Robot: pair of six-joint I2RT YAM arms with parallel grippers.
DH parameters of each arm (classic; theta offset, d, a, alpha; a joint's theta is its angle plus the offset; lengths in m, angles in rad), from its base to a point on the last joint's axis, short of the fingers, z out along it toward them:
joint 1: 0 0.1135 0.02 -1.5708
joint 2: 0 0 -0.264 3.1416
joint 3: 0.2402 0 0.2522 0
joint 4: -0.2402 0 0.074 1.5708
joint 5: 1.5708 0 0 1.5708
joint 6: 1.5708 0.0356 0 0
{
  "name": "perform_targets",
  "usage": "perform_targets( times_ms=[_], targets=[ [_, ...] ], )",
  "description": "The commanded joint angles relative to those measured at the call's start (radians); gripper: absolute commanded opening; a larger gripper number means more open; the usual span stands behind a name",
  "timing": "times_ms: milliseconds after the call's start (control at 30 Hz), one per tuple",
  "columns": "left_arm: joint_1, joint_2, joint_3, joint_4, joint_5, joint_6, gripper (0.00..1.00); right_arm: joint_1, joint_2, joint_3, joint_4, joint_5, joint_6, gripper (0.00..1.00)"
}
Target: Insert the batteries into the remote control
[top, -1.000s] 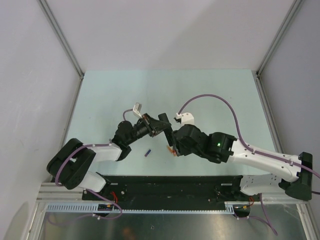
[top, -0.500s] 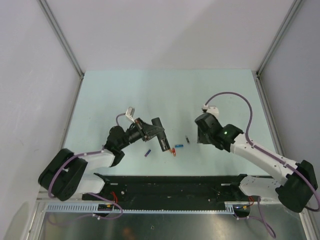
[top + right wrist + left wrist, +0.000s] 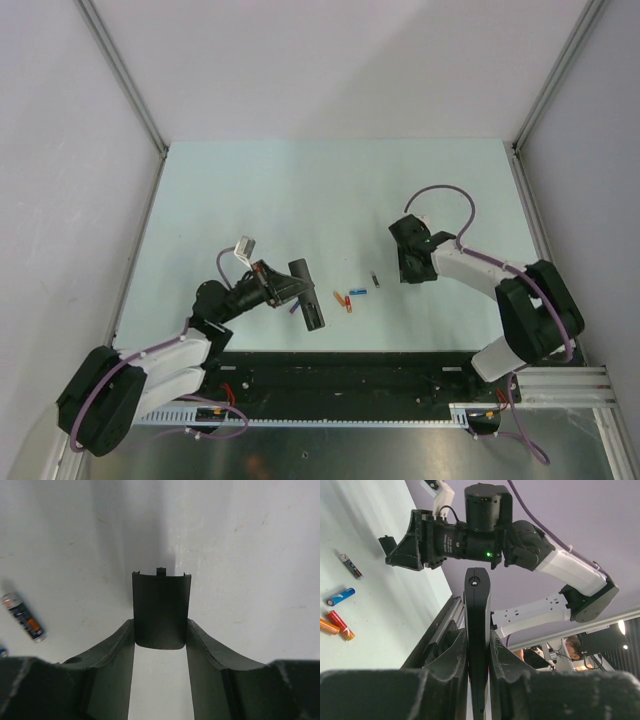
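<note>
Black plastic fills the left end effector (image 3: 477,642): its fingers are pressed onto the remote control (image 3: 475,595), holding the bar apparently clear of the tabletop (image 3: 300,190), near the front edge. The right end effector (image 3: 160,627) pinches a small black battery cover (image 3: 161,602) by its side edges, low over the tabletop farther right. Both batteries (image 3: 343,300) lie loose, side by side between the arms, just beside a blue cell (image 3: 357,291). The step in hand looks like setting the cover aside; loading has not begun. Next, the right end effector must let go of the cover, pick up an orange-red cell rather than the blue one, and align it with the recess.
</note>
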Motion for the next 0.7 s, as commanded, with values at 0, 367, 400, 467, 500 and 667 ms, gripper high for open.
perform_targets(
  times_ms=[0, 367, 400, 467, 500, 667],
  targets=[
    [0.017, -0.022, -0.017, 0.017, 0.045, -0.022, 0.0, -0.022, 0.074, 0.033, 0.04, -0.009, -0.051, 0.42],
    [0.026, -0.034, -0.045, 0.016, 0.025, -0.068, 0.0, -0.041, 0.147, 0.058, 0.046, -0.038, -0.023, 0.58],
    [0.027, -0.039, -0.05, 0.016, 0.014, -0.071, 0.0, -0.041, 0.143, 0.058, 0.039, -0.035, -0.022, 0.68],
    [0.026, -0.052, -0.063, 0.016, -0.017, -0.079, 0.0, -0.038, 0.112, 0.058, 0.026, -0.029, -0.008, 0.76],
    [0.026, -0.057, -0.066, 0.016, -0.026, -0.077, 0.0, -0.029, 0.098, 0.058, 0.016, -0.017, -0.006, 0.82],
    [0.026, -0.074, -0.093, 0.016, -0.064, -0.071, 0.0, 0.006, -0.05, 0.059, -0.027, 0.003, 0.032, 0.9]
  ],
)
